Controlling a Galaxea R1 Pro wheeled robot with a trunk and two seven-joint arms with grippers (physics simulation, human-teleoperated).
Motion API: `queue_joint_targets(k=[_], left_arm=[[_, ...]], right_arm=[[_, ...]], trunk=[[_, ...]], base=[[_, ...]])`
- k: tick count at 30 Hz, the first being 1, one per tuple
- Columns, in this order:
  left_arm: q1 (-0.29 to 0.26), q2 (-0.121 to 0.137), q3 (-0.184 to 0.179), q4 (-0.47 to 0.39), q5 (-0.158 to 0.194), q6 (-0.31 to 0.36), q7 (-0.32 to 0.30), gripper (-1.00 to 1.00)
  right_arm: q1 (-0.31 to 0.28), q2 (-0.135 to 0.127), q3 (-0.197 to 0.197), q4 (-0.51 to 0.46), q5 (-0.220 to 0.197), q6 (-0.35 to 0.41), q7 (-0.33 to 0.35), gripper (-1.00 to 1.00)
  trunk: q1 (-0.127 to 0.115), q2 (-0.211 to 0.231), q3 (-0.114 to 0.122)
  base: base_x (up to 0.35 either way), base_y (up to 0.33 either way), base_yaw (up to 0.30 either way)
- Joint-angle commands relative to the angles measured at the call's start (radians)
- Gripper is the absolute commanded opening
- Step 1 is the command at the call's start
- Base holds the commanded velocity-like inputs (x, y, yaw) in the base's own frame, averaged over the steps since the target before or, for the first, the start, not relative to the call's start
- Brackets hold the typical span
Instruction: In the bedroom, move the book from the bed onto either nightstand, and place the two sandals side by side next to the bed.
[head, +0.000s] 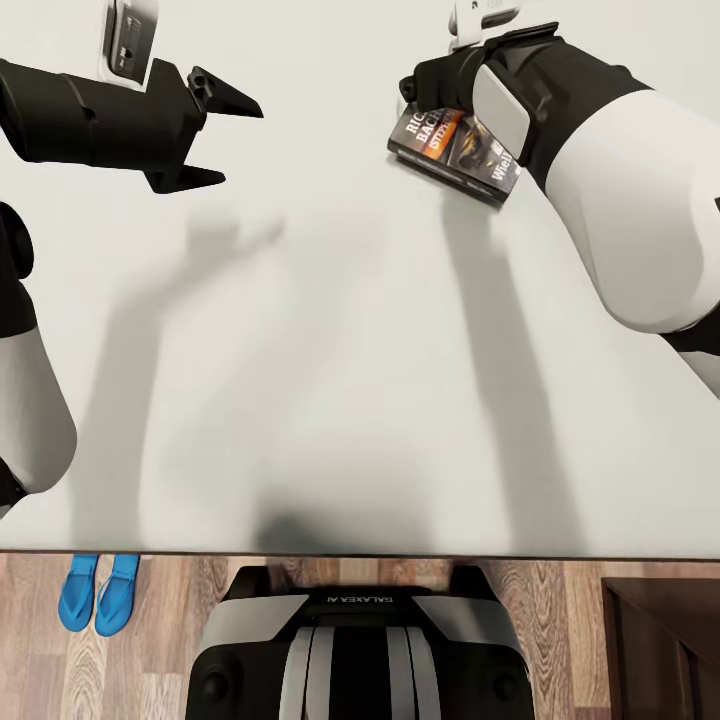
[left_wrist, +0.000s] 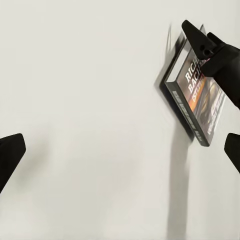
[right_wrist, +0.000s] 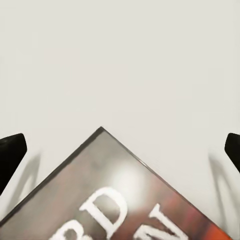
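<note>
On the bed (head: 330, 400), right hand (head: 425, 90) straddles book (head: 455, 145).

Off-white bed (head: 330, 380), blue sandals (head: 98, 594)

White-shelled arms, black wrists, pointed black left end effector (head: 222, 140) fingers

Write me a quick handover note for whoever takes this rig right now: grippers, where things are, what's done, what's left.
Left gripper: open, empty, above the bed.
Right gripper: open, fingers either side of the book, not closed on it.
Book: on the mattress, apparently flat.
Sandals: side by side on the floor next to the bed; that part looks done.
Left: grasp the book and set it on a nightstand.
</note>
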Motion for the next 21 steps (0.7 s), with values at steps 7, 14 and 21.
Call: queue_joint_targets(k=[7,14,21], left_arm=[[-0.001,0.000,0.000,0.000,0.009,0.004,0.011,1.00],[-0.001,0.000,0.000,-0.001,0.010,0.004,0.011,1.00],[-0.001,0.000,0.001,-0.001,0.009,0.004,0.011,1.00]], right_arm=[[0.001,0.000,0.018,0.002,0.017,0.029,0.005,1.00],[0.001,0.000,0.018,0.002,0.017,0.034,0.005,1.00],[-0.001,0.000,0.019,0.001,0.016,0.036,0.005,1.00]], trunk=[[0.000,0.000,-0.001],[0.000,0.000,-0.001],[0.000,0.000,-0.001]], base=[[-0.123,-0.027,0.000],[-0.278,-0.069,0.000],[-0.177,-0.038,0.000]])
